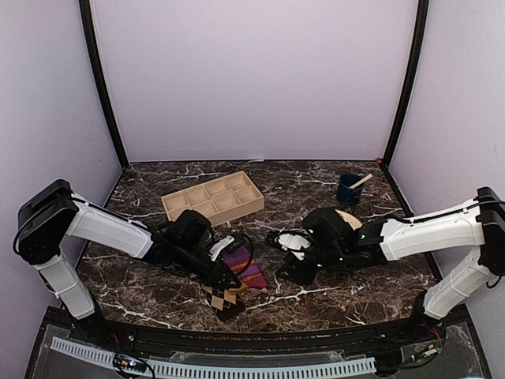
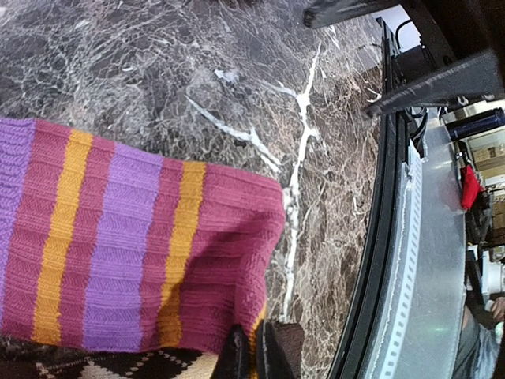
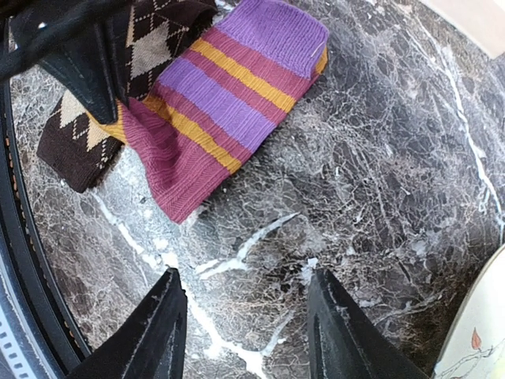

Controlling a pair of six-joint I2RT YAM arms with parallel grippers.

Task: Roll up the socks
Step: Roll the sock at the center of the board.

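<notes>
The striped sock (image 3: 229, 103) lies mostly flat on the marble table (image 3: 379, 158), near the front edge and a little left of centre. It overlaps the argyle sock (image 3: 75, 138), which pokes out on the near side. Only the striped sock's pinched end is bent up, so you are at the very start of the roll.

Your left gripper (image 2: 252, 355) has its jaws pressed nearly together on the striped sock's edge, an orange sliver caught between them. Your right gripper (image 3: 248, 332) hovers just right of the socks, jaws partly open and holding nothing.

The next move likely calls for the right gripper to come down on the pair, so both layers turn together as the pinched end folds over.

The left fingertips show at the bottom of the wrist view, but you cannot tell whether they also hold the argyle sock. How far that sock runs under the striped one is hidden.

Farther back, a wooden tray (image 1: 213, 197) and a blue cup (image 1: 348, 189) stand well apart from the work.
</notes>
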